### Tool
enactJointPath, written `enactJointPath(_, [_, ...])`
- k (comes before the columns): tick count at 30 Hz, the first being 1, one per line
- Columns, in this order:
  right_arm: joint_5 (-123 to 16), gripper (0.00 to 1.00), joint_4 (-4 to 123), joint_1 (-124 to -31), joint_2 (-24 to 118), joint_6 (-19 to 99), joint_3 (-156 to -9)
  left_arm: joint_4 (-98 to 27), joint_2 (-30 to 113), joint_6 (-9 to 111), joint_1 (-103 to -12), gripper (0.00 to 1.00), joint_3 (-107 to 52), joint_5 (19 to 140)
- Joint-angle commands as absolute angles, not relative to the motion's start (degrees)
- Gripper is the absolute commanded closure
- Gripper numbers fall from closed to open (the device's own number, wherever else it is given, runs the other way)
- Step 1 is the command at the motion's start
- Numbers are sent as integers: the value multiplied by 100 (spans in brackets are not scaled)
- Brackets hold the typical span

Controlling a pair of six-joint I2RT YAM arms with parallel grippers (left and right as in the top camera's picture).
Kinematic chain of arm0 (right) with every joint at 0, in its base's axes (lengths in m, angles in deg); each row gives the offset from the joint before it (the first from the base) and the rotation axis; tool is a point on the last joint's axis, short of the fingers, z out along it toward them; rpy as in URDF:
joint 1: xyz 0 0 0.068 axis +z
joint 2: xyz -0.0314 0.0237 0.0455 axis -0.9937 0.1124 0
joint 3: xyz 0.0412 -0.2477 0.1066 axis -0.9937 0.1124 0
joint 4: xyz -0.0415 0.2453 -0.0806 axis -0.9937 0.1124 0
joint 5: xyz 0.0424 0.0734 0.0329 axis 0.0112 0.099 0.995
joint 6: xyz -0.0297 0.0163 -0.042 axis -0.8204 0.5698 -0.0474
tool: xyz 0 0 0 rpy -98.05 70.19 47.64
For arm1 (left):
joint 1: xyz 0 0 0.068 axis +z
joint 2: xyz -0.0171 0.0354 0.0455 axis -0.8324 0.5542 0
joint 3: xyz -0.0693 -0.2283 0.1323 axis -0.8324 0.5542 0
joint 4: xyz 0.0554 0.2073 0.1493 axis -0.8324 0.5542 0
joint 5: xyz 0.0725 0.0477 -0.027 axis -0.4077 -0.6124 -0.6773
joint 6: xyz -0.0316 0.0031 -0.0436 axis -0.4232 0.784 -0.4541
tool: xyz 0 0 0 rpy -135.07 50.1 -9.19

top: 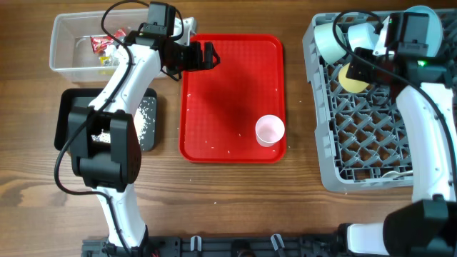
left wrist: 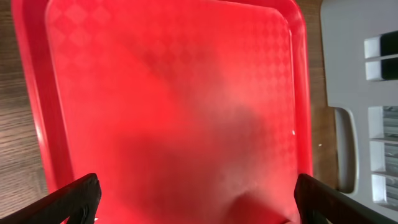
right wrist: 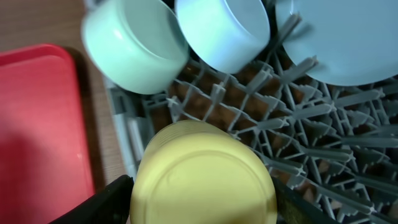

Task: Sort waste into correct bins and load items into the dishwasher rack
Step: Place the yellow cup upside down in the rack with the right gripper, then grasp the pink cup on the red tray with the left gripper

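Note:
My left gripper is open and empty over the far left part of the flat red tray. A pale-pink cup stands upright on that tray near its front right corner. My right gripper is shut on the yellow cup, which is bottom-up over the grey dishwasher rack. Two light-blue bowls and a light-blue plate sit in the rack's far end.
A clear tub at the far left holds yellow and red wrappers. A black tray in front of it holds white rice grains, partly under the left arm. A few white grains lie on the red tray.

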State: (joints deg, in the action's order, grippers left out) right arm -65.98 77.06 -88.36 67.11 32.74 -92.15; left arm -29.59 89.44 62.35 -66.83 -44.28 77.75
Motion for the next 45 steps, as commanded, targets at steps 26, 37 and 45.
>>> enactJointPath(26, [-6050, 4, 7933, -8489, 7074, 3379, -9829, -2262, 8662, 7276, -6711, 0, -4406, 8140])
enactJointPath(37, [-5720, 0, 8462, -8489, 6311, 3365, -9866, -529, 8330, 8871, -8429, 0, -4402, 7707])
enactJointPath(45, [-5702, 0, 8543, -8489, 6309, 3359, -9820, -758, 8869, 8618, -9150, 10, -4395, 6785])
